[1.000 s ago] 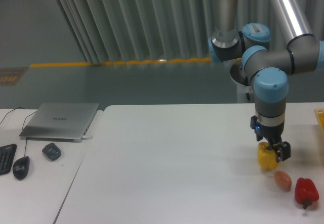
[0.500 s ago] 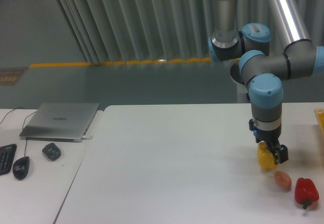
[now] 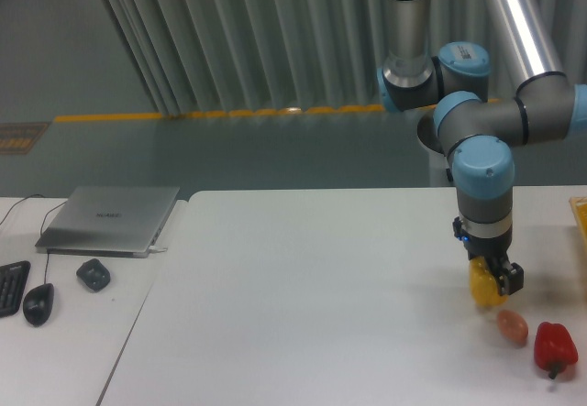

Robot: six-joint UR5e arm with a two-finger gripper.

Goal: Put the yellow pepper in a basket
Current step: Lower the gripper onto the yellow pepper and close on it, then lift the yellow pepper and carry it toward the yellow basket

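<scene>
Fixed view. The gripper (image 3: 491,280) points straight down, its two fingers closed against the sides of the yellow pepper (image 3: 481,283), which sits between them just above or on the white table (image 3: 303,296); contact with the table cannot be judged. The pepper's long axis appears vertical; its stem is hidden. The basket (image 3: 580,213), a thin orange edge at the frame border, lies at about two o'clock from the pepper, well apart. A brown egg-shaped item (image 3: 513,327) and a red pepper (image 3: 554,346) lie near, at five o'clock
</scene>
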